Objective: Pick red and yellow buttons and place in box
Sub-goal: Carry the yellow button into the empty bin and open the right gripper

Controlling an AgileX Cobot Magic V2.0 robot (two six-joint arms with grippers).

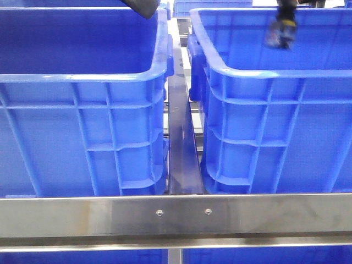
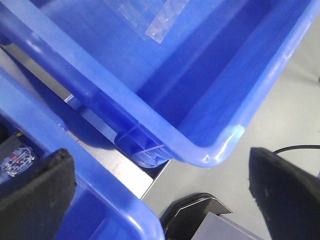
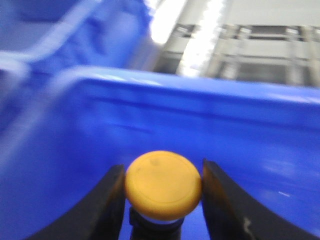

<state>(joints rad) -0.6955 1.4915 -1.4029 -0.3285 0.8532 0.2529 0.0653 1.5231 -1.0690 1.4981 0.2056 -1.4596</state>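
Observation:
My right gripper [image 3: 162,182] is shut on a yellow button [image 3: 163,185] with a dark stem, inside the right blue box [image 3: 210,120]. In the front view the right gripper [image 1: 280,33] hangs over the right blue box [image 1: 264,126] near its back, blurred. My left gripper [image 2: 160,195] is open and empty, its black pads [image 2: 35,190] wide apart above the gap between two blue boxes. Only its dark tip [image 1: 144,7] shows at the top of the front view over the left blue box [image 1: 82,126]. No red button is in view.
A steel rail [image 1: 176,215] crosses the front. A dark metal bar [image 1: 181,143] runs between the two boxes. In the left wrist view, a box rim [image 2: 150,125] with clear tape [image 2: 160,20] inside, grey floor [image 2: 290,100], and a small part [image 2: 17,160] in the near box.

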